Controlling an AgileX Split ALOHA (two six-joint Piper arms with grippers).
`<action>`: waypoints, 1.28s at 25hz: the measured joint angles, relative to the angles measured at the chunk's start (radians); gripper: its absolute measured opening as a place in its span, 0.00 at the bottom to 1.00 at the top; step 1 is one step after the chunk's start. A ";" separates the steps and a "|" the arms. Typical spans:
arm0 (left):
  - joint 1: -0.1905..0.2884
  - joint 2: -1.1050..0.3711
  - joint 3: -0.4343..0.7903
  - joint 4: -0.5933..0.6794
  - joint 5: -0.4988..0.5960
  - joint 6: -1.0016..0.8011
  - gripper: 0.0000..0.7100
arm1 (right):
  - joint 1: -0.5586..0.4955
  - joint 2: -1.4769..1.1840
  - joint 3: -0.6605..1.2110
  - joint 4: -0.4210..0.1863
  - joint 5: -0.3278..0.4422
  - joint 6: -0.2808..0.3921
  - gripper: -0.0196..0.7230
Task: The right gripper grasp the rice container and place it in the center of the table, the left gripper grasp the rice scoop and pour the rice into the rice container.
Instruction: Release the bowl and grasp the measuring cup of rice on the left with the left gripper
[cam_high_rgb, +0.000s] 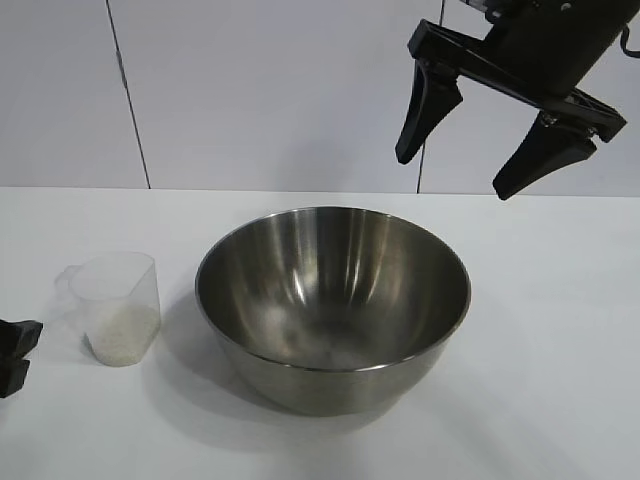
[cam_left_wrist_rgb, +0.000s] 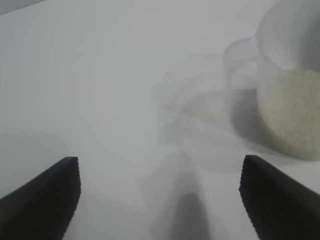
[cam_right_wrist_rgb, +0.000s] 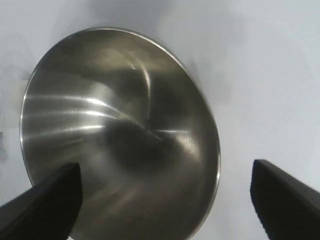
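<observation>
The rice container (cam_high_rgb: 333, 300), a wide shiny steel bowl, stands on the white table (cam_high_rgb: 560, 340) near its middle; it shows from above in the right wrist view too (cam_right_wrist_rgb: 120, 135). My right gripper (cam_high_rgb: 458, 165) hangs open high above the bowl's far right rim, holding nothing. To the bowl's left stands the rice scoop (cam_high_rgb: 118, 305), a clear plastic cup with rice (cam_high_rgb: 124, 333) in its lower part. My left gripper (cam_high_rgb: 15, 356) shows only as black fingertips at the left edge, a short way from the scoop. In the left wrist view its fingers are spread wide (cam_left_wrist_rgb: 159, 170), the rice scoop (cam_left_wrist_rgb: 290, 100) off to one side.
A white panelled wall (cam_high_rgb: 250, 90) runs behind the table. Bare tabletop lies in front of the bowl and to its right.
</observation>
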 joint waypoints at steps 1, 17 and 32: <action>0.000 0.000 -0.003 0.000 0.000 0.010 0.87 | 0.000 0.000 0.000 0.000 0.000 0.000 0.88; 0.000 0.100 -0.078 0.046 0.000 0.036 0.85 | 0.000 0.000 0.000 0.000 0.001 0.000 0.88; 0.000 0.125 -0.192 0.047 -0.001 0.053 0.85 | 0.000 0.000 0.000 0.000 0.001 0.000 0.88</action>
